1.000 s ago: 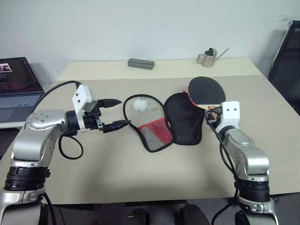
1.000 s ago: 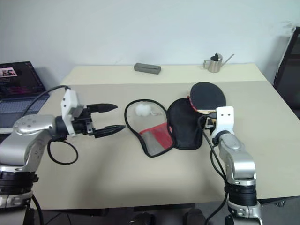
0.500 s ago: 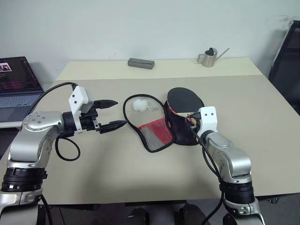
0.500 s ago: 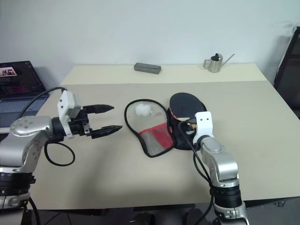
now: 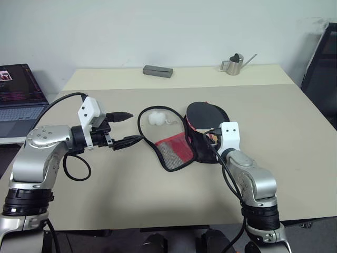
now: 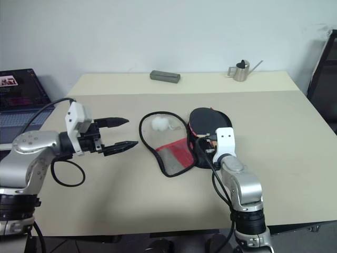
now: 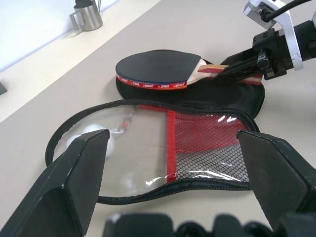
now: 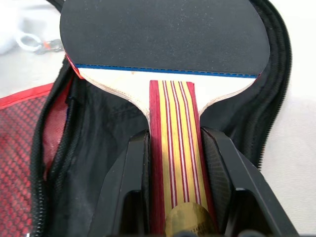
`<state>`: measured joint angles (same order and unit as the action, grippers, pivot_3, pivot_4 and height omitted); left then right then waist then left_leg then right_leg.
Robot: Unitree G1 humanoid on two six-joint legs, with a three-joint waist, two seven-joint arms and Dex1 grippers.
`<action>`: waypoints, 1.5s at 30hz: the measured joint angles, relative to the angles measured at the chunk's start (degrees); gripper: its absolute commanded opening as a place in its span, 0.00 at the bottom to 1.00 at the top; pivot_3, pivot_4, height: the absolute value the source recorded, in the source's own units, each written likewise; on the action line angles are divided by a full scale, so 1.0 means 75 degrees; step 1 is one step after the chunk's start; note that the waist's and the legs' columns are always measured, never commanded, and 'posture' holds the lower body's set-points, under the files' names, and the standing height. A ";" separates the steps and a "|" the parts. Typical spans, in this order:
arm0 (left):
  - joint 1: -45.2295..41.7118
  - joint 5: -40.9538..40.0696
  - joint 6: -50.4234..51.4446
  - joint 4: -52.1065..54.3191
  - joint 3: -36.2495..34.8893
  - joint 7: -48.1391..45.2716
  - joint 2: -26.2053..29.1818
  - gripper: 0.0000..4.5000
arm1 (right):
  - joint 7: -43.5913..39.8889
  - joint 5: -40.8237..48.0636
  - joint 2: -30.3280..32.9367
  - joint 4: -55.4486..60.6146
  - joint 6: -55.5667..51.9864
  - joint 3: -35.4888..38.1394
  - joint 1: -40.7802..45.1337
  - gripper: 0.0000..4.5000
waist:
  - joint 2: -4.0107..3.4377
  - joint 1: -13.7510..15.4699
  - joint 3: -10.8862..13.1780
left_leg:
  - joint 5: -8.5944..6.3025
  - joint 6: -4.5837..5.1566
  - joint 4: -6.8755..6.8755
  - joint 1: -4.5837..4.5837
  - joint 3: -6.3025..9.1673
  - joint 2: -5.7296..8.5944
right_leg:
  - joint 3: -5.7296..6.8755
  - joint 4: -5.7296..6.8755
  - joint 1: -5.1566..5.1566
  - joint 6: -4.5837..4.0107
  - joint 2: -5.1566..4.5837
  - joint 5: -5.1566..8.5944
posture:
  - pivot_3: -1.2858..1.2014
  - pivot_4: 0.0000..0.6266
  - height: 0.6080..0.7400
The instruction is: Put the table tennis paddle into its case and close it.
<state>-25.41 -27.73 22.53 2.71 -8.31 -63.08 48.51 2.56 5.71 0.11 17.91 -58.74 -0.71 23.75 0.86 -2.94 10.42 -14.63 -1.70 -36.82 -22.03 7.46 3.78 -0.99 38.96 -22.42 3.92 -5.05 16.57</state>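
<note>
The case (image 5: 174,151) lies unzipped and spread flat mid-table: a black half on the right, a red mesh and clear half on the left, with white table tennis balls inside the zipper rim. The table tennis paddle (image 5: 204,113) hovers just over the black half, black face up. My right gripper (image 8: 173,138) is shut on its striped wooden handle (image 8: 173,123), seen from the side in the left wrist view (image 7: 232,71). My left gripper (image 5: 136,126) stands open with nothing in it, just left of the case's rim.
A small grey box (image 5: 158,71) and a metal watering can (image 5: 234,64) stand near the table's far edge. A laptop (image 5: 18,97) sits on a lower surface at the left, and a dark chair (image 5: 322,63) stands off the right side.
My right gripper has carried the paddle leftward and slightly down, from beyond the case's right edge to over its black half. The left gripper has stayed put and open.
</note>
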 measured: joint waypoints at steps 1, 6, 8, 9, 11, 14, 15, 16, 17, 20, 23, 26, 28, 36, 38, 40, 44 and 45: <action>-0.0003 0.0000 0.0000 0.0000 0.0007 -0.0001 -0.0003 1.00 | 0.0020 -0.0006 -0.0008 0.0002 0.0000 0.0004 -0.0010 0.26 | 0.0000 0.0000 0.0000 | 0.0000 0.0000 0.0000 0.0000 0.0000 0.0000 | 0.0000 0.0000 0.0000 0.0000 0.0001 0.0000 | 0.52 0.24 1.00; -0.0044 0.0011 -0.0015 -0.0011 0.0251 -0.0121 -0.0132 1.00 | 0.0344 -0.0176 -0.0182 0.0091 0.0035 -0.0024 -0.0396 0.26 | 0.0000 0.0003 0.0000 | -0.0001 -0.0001 0.0003 0.0000 -0.0003 -0.0002 | -0.0002 -0.0002 0.0000 -0.0001 0.0001 0.0000 | 0.52 0.24 1.00; -0.0100 0.0018 -0.0048 -0.0019 0.0301 -0.0167 -0.0159 1.00 | 0.0371 -0.0232 -0.0188 0.0111 0.0034 -0.0044 -0.0406 0.26 | 0.0000 0.0004 0.0000 | -0.0001 -0.0002 0.0003 0.0000 -0.0001 -0.0003 | 0.0002 -0.0001 0.0000 -0.0001 0.0002 0.0000 | 0.52 0.24 1.00; -0.0124 0.0020 -0.0062 -0.0020 0.0306 -0.0171 -0.0160 1.00 | 0.0374 -0.0237 -0.0188 0.0111 0.0033 -0.0058 -0.0413 0.26 | 0.0000 0.0002 0.0000 | -0.0001 -0.0002 0.0003 0.0001 -0.0001 -0.0004 | 0.0002 -0.0001 0.0001 -0.0001 0.0002 0.0000 | 0.52 0.24 1.00; -0.0159 0.0021 -0.0075 -0.0020 0.0308 -0.0171 -0.0165 1.00 | 0.0370 -0.0242 -0.0193 0.0110 0.0027 -0.0060 -0.0413 0.26 | 0.0000 0.0002 0.0000 | -0.0001 -0.0002 0.0003 0.0001 -0.0001 -0.0005 | 0.0001 -0.0001 0.0001 -0.0001 0.0004 0.0000 | 0.52 0.24 1.00; -0.0156 0.0026 -0.0086 -0.0020 0.0309 -0.0176 -0.0184 1.00 | 0.0371 -0.0235 -0.0260 0.0110 0.0024 -0.0046 -0.0412 0.42 | 0.0000 0.0002 0.0000 | -0.0001 -0.0002 0.0003 0.0001 -0.0002 -0.0006 | 0.0001 -0.0001 0.0000 -0.0001 0.0004 0.0001 | 0.52 0.24 1.00; -0.0156 0.0028 -0.0089 -0.0020 0.0309 -0.0177 -0.0184 1.00 | 0.0378 -0.0233 -0.0307 0.0110 0.0027 -0.0042 -0.0411 0.46 | 0.0000 0.0002 0.0000 | -0.0001 -0.0002 0.0004 0.0001 -0.0002 -0.0007 | 0.0001 -0.0001 0.0001 -0.0001 0.0004 0.0001 | 0.52 0.24 1.00; -0.0156 0.0029 -0.0090 -0.0020 0.0309 -0.0178 -0.0185 1.00 | 0.0388 -0.0233 -0.0358 0.0109 0.0037 -0.0031 -0.0411 0.54 | 0.0000 0.0002 0.0000 | -0.0001 -0.0003 0.0004 0.0001 -0.0002 -0.0008 | 0.0002 -0.0001 0.0001 -0.0001 0.0005 0.0000 | 0.52 0.24 1.00; -0.0155 0.0032 -0.0091 -0.0021 0.0309 -0.0179 -0.0184 1.00 | 0.0389 -0.0231 -0.0374 0.0109 0.0071 -0.0019 -0.0407 0.60 | 0.0000 0.0002 0.0000 | -0.0001 -0.0003 0.0004 0.0002 -0.0002 -0.0008 | 0.0001 -0.0001 0.0000 -0.0001 0.0006 0.0000 | 0.52 0.24 1.00; -0.0153 0.0049 -0.0098 -0.0021 0.0309 -0.0185 -0.0184 1.00 | 0.0358 -0.0233 -0.0379 0.0109 0.0142 -0.0019 -0.0348 0.82 | 0.0000 0.0002 0.0000 | -0.0001 -0.0003 0.0003 0.0002 -0.0002 -0.0009 | 0.0002 -0.0001 0.0000 -0.0001 0.0006 0.0000 | 0.52 0.24 1.00; -0.0154 0.0092 -0.0103 -0.0042 0.0309 -0.0198 -0.0183 1.00 | 0.0304 -0.0234 -0.0369 0.0110 0.0248 -0.0081 -0.0180 0.99 | 0.0000 -0.0006 0.0000 | -0.0001 -0.0003 0.0004 0.0003 -0.0002 -0.0012 | 0.0001 0.0000 0.0000 -0.0001 0.0008 0.0000 | 0.52 0.24 1.00; -0.0159 0.0127 -0.0112 -0.0051 0.0310 -0.0213 -0.0183 1.00 | 0.0166 -0.0221 -0.0359 0.0111 0.0416 -0.0118 0.0008 0.99 | 0.0000 -0.0016 0.0000 | -0.0002 -0.0003 0.0004 0.0002 -0.0002 -0.0013 | 0.0002 -0.0001 0.0000 -0.0001 0.0010 0.0000 | 0.52 0.24 1.00; -0.0177 0.0149 -0.0118 -0.0069 0.0309 -0.0216 -0.0183 1.00 | -0.0001 -0.0127 -0.0347 0.0112 0.0521 -0.0072 0.0136 0.99 | 0.0000 -0.0016 0.0000 | -0.0002 -0.0003 0.0004 0.0002 -0.0003 -0.0013 | 0.0001 -0.0001 0.0000 -0.0001 0.0009 0.0000 | 0.52 0.24 1.00; -0.0185 0.0111 -0.0080 -0.0130 0.0203 -0.0225 -0.0151 1.00 | -0.1643 0.1011 0.1143 0.1060 0.0622 0.0889 0.0282 0.99 | 0.0002 0.0015 0.0001 | -0.0004 -0.0004 0.0003 -0.0001 -0.0001 -0.0014 | 0.0009 -0.0014 0.0009 -0.0001 0.0009 0.0001 | 0.52 0.24 1.00; -0.0158 0.0093 -0.0075 -0.0130 0.0167 -0.0266 -0.0141 1.00 | -0.2379 0.1446 0.1932 0.1158 0.0595 0.1053 0.0068 0.99 | 0.0002 0.0013 0.0002 | -0.0004 -0.0004 0.0006 0.0000 -0.0002 -0.0016 | 0.0010 -0.0014 0.0009 -0.0001 0.0009 0.0001 | 0.52 0.24 1.00; -0.0153 0.0065 -0.0032 -0.0116 0.0168 -0.0292 -0.0142 1.00 | -0.3425 0.1984 0.3064 0.1167 0.0514 0.1308 -0.0334 0.99 | 0.0005 0.0041 0.0008 | -0.0005 -0.0001 0.0004 -0.0006 -0.0004 -0.0014 | 0.0013 -0.0022 0.0013 -0.0001 0.0007 0.0002 | 0.52 0.24 1.00; -0.0124 -0.0039 0.0094 -0.0090 0.0159 -0.0373 -0.0135 1.00 | -0.4689 0.2714 0.4259 0.1160 0.0431 0.1751 -0.0706 0.99 | 0.0013 0.0012 0.0012 | -0.0010 0.0007 0.0002 0.0002 -0.0014 -0.0030 | 0.0009 -0.0019 0.0018 -0.0001 0.0015 0.0002 | 0.52 0.24 1.00; -0.0127 -0.0051 0.0105 -0.0034 0.0184 -0.0384 -0.0142 1.00 | -0.4884 0.2792 0.4424 0.1160 0.0471 0.1739 -0.0785 0.99 | 0.0013 -0.0001 0.0013 | -0.0010 0.0007 0.0002 0.0002 -0.0013 -0.0033 | 0.0009 -0.0017 0.0017 -0.0001 0.0017 0.0002 | 0.52 0.24 1.00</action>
<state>-26.36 -28.12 23.32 2.45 -6.93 -65.96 47.45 -34.07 26.65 33.29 26.62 -55.20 12.33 17.87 0.96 -2.95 10.51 -14.71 -1.65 -36.80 -22.01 7.36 3.53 -0.92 38.84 -22.29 3.91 -4.92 16.58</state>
